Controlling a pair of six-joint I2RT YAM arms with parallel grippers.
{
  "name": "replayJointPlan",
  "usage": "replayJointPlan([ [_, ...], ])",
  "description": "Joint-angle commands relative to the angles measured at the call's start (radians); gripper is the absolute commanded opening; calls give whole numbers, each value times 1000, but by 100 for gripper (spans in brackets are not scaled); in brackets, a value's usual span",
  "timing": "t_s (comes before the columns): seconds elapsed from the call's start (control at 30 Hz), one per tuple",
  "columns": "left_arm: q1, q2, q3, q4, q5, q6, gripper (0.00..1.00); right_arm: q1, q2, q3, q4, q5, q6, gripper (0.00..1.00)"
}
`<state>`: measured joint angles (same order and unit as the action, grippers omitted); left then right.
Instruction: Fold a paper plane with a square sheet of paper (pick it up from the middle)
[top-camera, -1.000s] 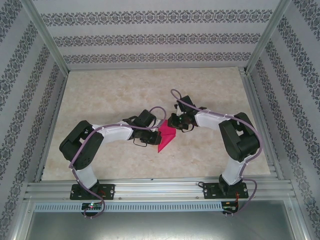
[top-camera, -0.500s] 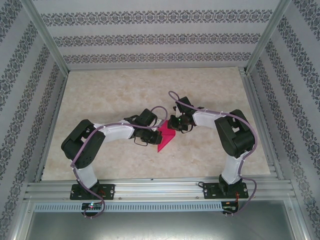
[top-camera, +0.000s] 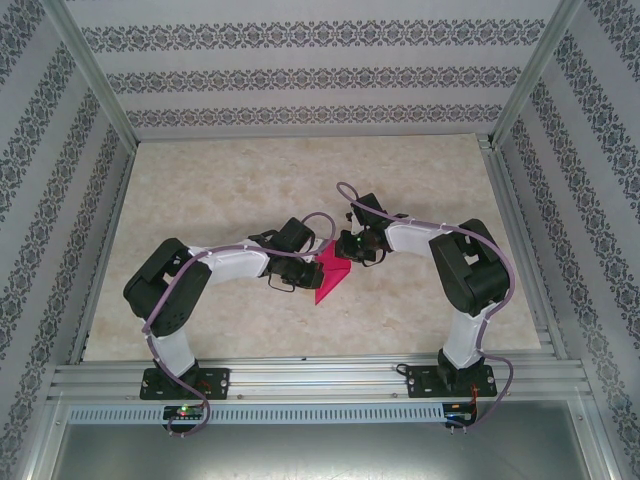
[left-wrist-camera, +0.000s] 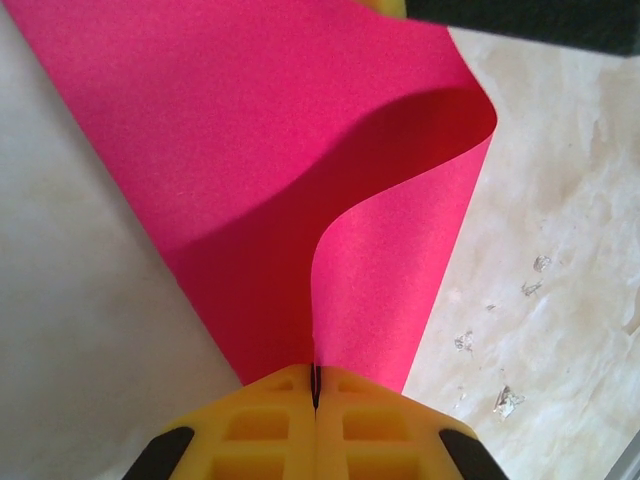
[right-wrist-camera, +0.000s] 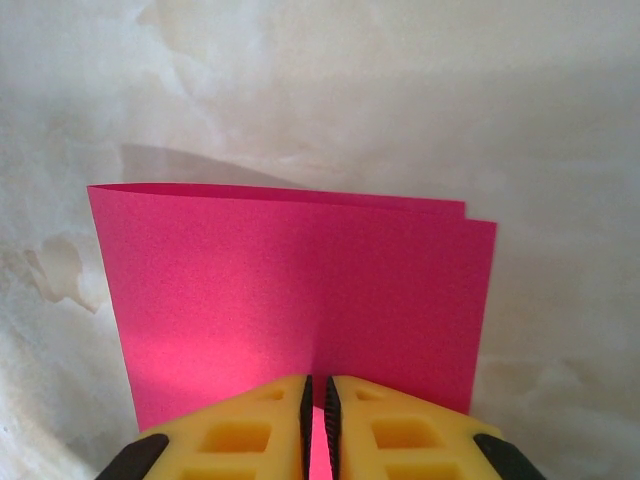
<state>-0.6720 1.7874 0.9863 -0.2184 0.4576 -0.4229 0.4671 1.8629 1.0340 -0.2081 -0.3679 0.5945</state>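
**My left gripper pinches the folded pink sheet at mid-table**

My left gripper (left-wrist-camera: 315, 378) sits at the left of the pink sheet (top-camera: 332, 272), its yellow fingers (left-wrist-camera: 258, 415) pressed fully together on the sheet's left edge. From that wrist the paper fans away from the pinch. One layer bows up in a soft curve and throws a shadow on the layer beneath. The sheet is between my two grippers, around the middle of the table (top-camera: 220, 180). From above it is a narrow pointed shape with its tip toward the near side. I cannot tell whether it touches the table. On the right, my right gripper (right-wrist-camera: 318, 398) is over the sheet's far-right part. Its jaws are almost together, with a thin strip of pink showing in the slit. From that wrist the sheet looks doubled over, in two layers whose far edges are slightly out of line.
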Motion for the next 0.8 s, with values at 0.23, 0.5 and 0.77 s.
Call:
replayJointPlan([
  [0.23, 14, 28, -12, 12, -33, 9, 7, 3, 50, -11, -58, 61, -15, 17],
  [0.5, 14, 53, -1, 13, -23, 10, 8, 3, 54, -14, -59, 60, -13, 18],
  [0.77, 15, 65, -7, 17, -13, 13, 8, -2, 25, 33, -54, 5, -17, 20],
])
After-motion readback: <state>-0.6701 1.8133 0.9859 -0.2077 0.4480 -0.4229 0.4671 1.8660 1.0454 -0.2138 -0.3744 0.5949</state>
